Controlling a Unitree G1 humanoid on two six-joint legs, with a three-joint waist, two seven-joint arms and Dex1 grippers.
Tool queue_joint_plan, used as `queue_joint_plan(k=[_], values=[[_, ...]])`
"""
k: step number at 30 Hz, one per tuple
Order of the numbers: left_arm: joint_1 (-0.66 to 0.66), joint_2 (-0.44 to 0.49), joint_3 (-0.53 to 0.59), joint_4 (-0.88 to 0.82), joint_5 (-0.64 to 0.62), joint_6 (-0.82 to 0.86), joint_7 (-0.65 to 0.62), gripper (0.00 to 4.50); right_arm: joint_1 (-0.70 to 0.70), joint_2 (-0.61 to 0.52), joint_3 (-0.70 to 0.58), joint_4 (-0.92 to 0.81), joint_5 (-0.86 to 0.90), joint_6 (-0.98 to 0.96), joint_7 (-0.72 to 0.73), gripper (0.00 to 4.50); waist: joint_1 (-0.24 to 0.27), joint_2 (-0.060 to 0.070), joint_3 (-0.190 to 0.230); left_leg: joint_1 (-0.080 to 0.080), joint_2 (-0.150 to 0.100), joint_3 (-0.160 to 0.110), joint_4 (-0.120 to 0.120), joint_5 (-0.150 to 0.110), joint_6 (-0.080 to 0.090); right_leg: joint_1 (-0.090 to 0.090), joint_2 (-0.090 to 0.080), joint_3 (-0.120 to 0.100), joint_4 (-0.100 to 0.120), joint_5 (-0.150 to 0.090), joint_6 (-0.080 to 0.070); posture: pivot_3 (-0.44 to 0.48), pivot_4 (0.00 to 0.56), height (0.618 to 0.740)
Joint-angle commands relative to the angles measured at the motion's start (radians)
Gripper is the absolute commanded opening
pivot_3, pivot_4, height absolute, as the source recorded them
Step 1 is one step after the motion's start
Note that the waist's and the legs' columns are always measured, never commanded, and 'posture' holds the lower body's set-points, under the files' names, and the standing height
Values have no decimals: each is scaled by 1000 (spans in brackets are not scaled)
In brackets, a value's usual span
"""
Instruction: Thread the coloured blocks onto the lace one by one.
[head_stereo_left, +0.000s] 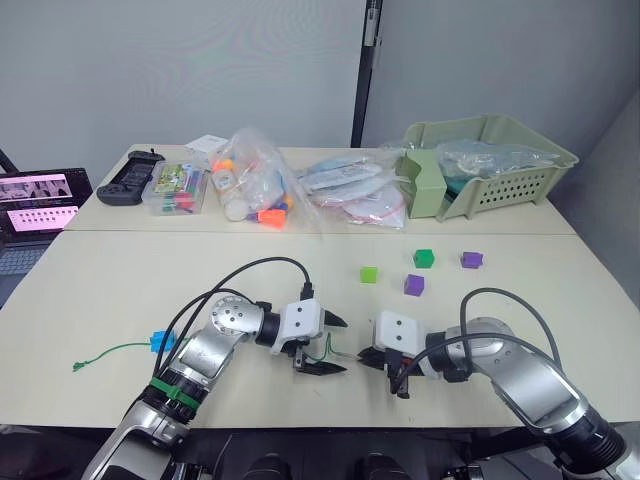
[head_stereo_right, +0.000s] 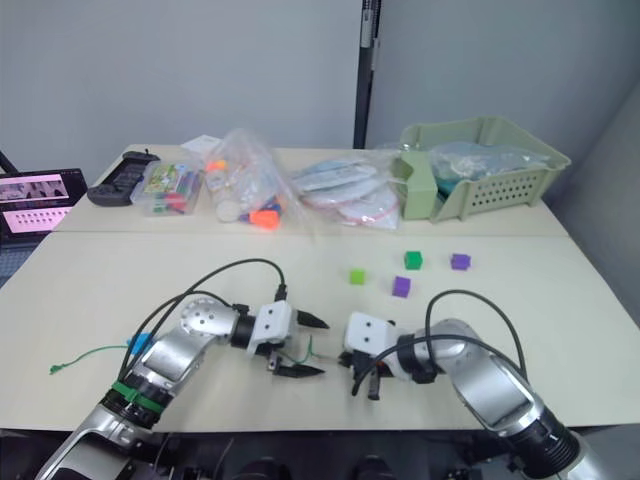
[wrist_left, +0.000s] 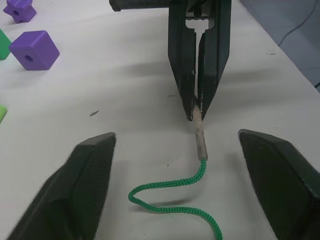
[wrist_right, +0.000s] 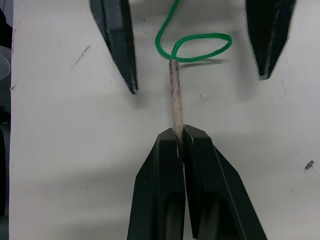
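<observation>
Near the desk's front edge, the right gripper pinches the lace's pale tip, facing the left gripper, jaws spread. One blue block sits on the lace; four blocks wait mid-desk, unthreaded.

The lace tip's end is hidden between the right hand's closed fingers.

lab or office room, pale tables, grey partition walls, laptop, bagged toys
</observation>
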Motion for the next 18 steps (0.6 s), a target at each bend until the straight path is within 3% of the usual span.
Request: queue_joint_plan(k=[1, 9, 18], values=[[-21, -13, -7, -18, 12, -4, 9, 2607, -17, 0, -16, -32, 5, 1, -3, 0, 0, 0, 0, 0, 0, 0, 0, 0, 0, 0, 0, 0, 0, 0, 0, 0, 150, 740], [-20, -11, -13, -8, 23, -1, 1, 37, -17, 4, -12, -32, 3, 3, -11, 0, -1, 0, 0, 0, 0, 0, 0, 0, 0, 0, 0, 0, 0, 0, 0, 0, 150, 740], [-17, 6, -19, 0, 32, 15, -11, 37, -21, 6, -10, -32, 3, 3, -19, 0, -1, 0, 0, 0, 0, 0, 0, 0, 0, 0, 0, 0, 0, 0, 0, 0, 150, 740]])
